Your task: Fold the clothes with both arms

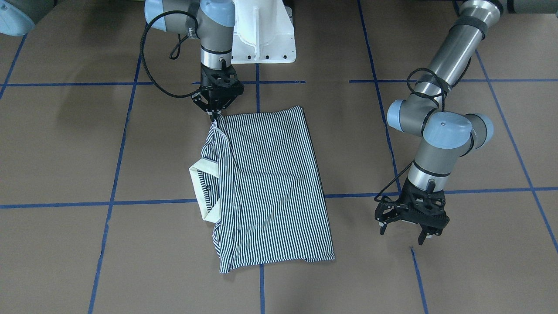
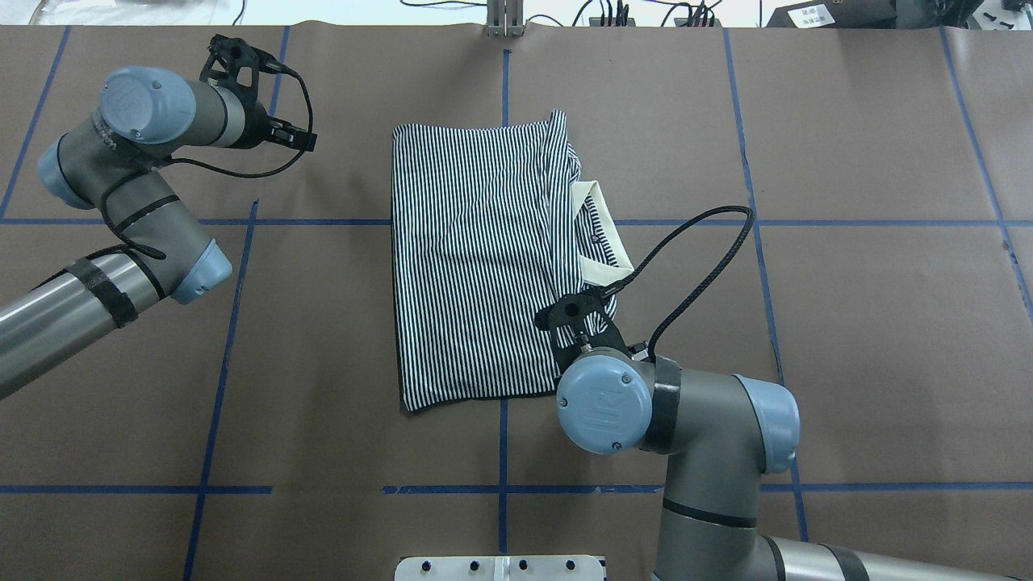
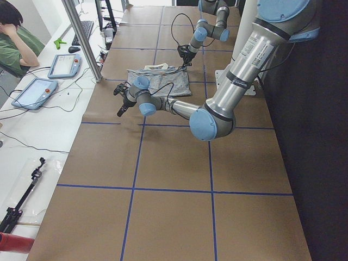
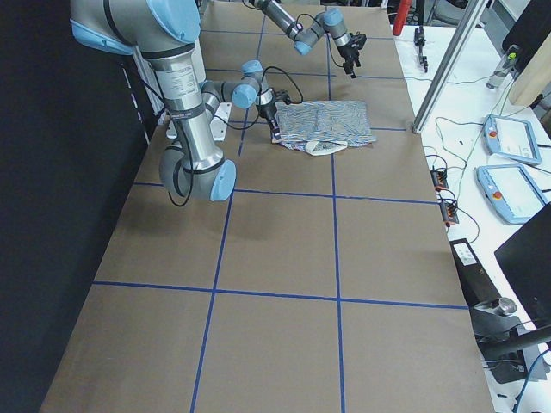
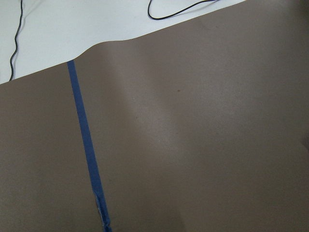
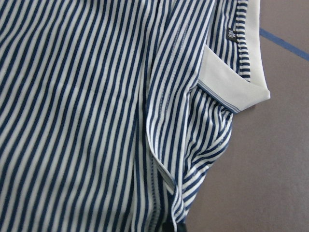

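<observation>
saw a brown-papered table (image 1: 65, 152) gridded with blue tape (image 1: 152, 203). found the striped polo shirt (image 1: 270, 183) folded at its centre, long axis 12 to 6 in the front-facing view, cream collar (image 1: 202, 168) poking out at 9. noted the right gripper (image 1: 213, 115) pinched onto the shirt's 11 o'clock corner, with the cloth running away toward 5. spotted the left gripper (image 1: 403, 235) spread, well apart at the shirt's 4 o'clock. judged the left nearer the far edge at 6.
</observation>
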{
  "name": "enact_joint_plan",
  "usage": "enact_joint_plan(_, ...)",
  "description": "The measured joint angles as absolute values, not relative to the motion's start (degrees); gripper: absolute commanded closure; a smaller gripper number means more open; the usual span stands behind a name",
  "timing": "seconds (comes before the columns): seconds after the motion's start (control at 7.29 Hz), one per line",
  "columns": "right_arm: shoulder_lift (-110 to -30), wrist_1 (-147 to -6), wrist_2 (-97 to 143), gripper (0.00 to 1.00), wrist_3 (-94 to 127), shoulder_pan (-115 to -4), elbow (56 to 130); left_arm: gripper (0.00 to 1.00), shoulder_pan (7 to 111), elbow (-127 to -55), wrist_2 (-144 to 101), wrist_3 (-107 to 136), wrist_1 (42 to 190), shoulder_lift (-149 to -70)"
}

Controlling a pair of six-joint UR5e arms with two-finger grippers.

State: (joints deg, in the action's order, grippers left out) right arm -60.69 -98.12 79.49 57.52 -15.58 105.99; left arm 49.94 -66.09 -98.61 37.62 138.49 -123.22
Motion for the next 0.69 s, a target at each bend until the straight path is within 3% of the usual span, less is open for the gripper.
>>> enact_joint_plan(0.27,-63.38,-98.09,79.35,0.80,58.33,-15.31,107.35,0.00,49.92,-66.05,-98.61,37.62,138.46,-123.22)
enact_joint_plan(0.41,-64.04,-98.09,79.35,0.57,59.58,-14.89,107.55,0.00,49.92,-66.02,-98.61,37.62,138.44,-123.22)
enact_joint_plan(0.69,-65.49,-98.09,79.32,0.00,63.40,-13.76,108.45,0.00,49.92,-66.01,-98.61,37.62,138.43,-123.17)
